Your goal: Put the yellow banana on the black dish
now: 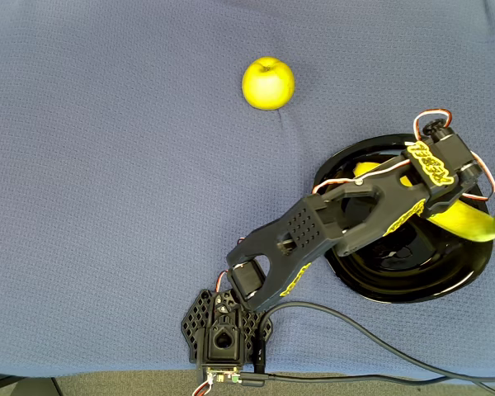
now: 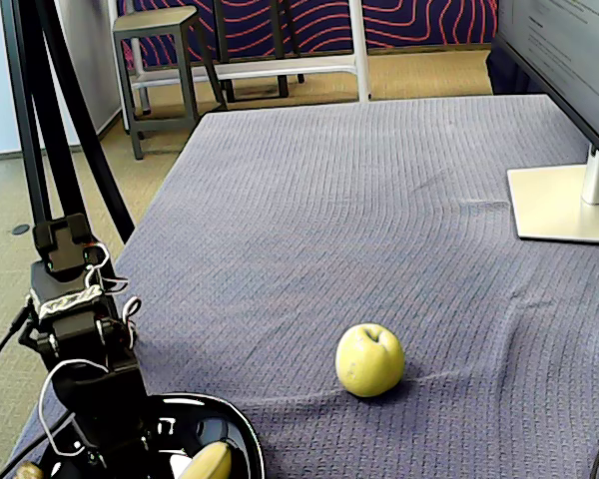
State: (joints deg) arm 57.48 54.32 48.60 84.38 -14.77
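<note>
Hovering over the black dish (image 1: 412,276), jaws hidden; grip on the yellow banana (image 1: 466,221) unclear.

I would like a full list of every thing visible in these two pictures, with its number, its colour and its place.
banana: one, yellow, lying over the black dish at the right of the overhead view, partly under the arm; one end passes the dish's right rim.
dish: one, glossy black, lower right of the overhead view, on the cloth.
apple: one, yellow-green, alone on the cloth, apart from the dish.
tablecloth: one, blue-grey, covering the table.
monitor stand: one, silver, right edge of the fixed view.
stool: one, grey, on the floor behind the table.
arm: one, black with yellow parts, reaching over the dish.
end effector: one, above the banana; open or shut cannot be told.
</note>
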